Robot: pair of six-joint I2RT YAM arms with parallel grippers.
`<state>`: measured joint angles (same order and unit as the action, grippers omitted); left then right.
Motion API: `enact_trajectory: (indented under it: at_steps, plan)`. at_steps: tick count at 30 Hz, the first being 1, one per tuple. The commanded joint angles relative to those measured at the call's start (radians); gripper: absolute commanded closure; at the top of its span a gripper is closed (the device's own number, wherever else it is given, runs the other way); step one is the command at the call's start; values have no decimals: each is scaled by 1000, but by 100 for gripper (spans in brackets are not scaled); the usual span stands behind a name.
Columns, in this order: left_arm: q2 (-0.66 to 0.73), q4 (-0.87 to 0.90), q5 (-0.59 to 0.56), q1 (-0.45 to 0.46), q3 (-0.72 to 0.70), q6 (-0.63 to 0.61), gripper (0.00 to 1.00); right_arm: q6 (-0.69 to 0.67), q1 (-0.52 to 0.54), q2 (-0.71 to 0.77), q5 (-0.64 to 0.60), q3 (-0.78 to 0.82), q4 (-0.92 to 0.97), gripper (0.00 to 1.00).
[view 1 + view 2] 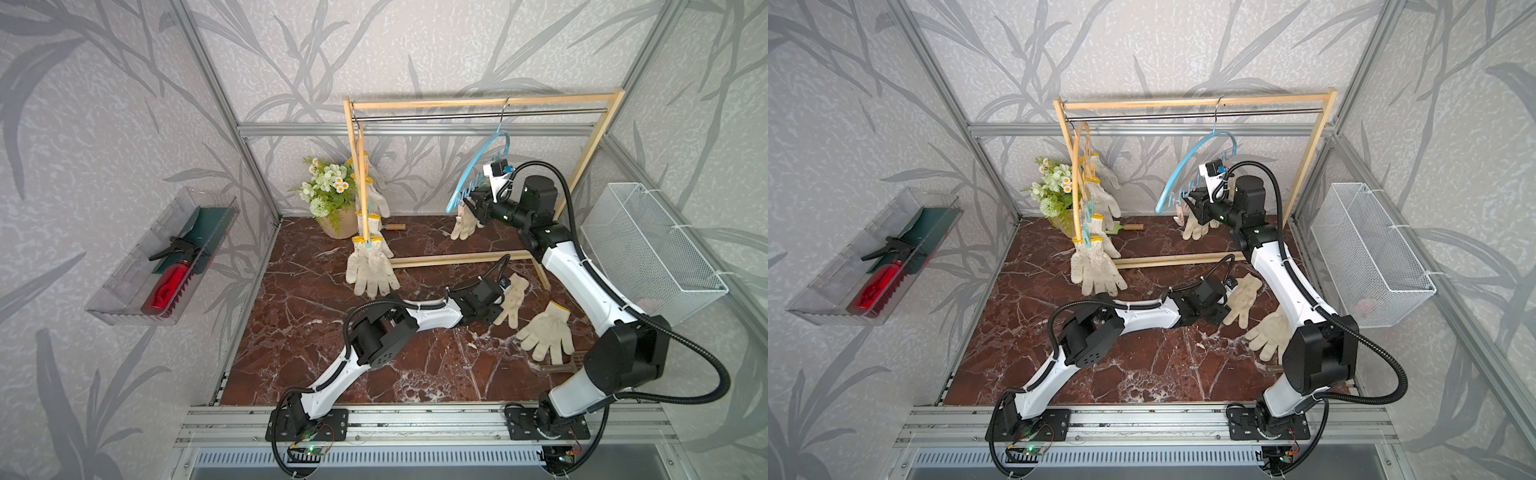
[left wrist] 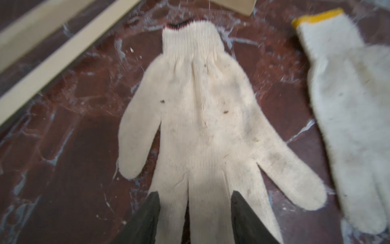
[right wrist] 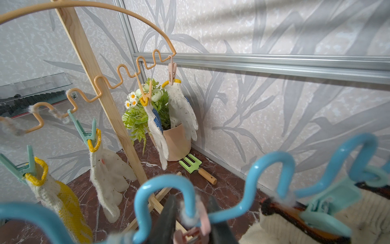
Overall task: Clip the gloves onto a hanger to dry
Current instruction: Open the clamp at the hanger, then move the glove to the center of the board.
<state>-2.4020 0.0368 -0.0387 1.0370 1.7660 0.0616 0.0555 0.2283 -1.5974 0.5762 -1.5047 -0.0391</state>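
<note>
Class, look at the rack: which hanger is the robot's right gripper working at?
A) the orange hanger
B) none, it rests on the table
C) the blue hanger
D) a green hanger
C: the right gripper is shut on a pink clip hanging from the blue hanger, while the orange hanger hangs apart at the rack's other end.

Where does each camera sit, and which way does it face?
Top views: high at the front, looking down and back at table, rack, left arm, right arm.
Left wrist: low on the left arm, facing down at a flat glove; open left gripper straddles its fingers.
Right wrist: raised, facing the flowers past the blue hanger; right gripper shut on a pink clip.
Shared: top views and left wrist show that glove; top views and right wrist, the blue hanger.
</note>
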Motion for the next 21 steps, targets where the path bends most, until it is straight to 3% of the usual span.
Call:
enact_trajectory:
  at_steps: [1,5,6,11,21]
  plan:
    - [-16,138,-51,15,25,-33,55,10,3,24,4,-19,-16,75]
    - [32,135,-131,21,-38,-50,96,17,3,16,8,-19,-26,75]
    - [57,134,-171,22,-66,-36,100,18,3,14,9,-19,-26,75]
    - [230,91,-277,21,-293,-52,100,24,3,10,11,-19,-30,75]
    - [553,189,-268,22,-665,65,100,25,5,10,14,-15,-34,75]
